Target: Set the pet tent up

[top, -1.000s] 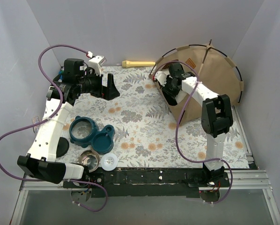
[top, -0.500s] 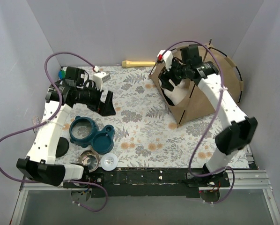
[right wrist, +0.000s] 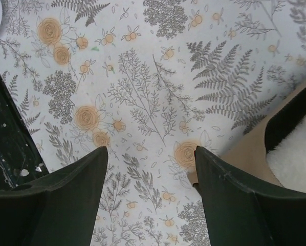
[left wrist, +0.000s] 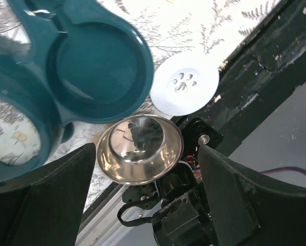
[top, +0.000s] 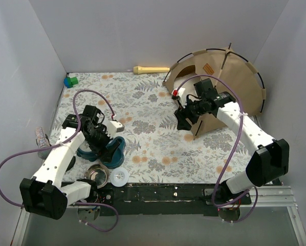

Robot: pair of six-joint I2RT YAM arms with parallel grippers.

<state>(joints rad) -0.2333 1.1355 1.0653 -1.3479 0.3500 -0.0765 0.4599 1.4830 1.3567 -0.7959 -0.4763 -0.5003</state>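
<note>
While wide apart, left fingers (left wrist: pixel 40 205) and right fingers (right wrist: pixel 56 205) empty; fleece (right wrist: pixel 296 159) inside pet tent (top: pixel 240 72).

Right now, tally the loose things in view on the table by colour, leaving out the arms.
Tan: 1, tent
Yellow: 1, torch
Green: 1, block
Teal: 1, bowl stand
Silver: 1, bowl
White: 2, disc and cushion
Grey: 1, speckled tube
Black: 1, round thing
Total: 9
</note>
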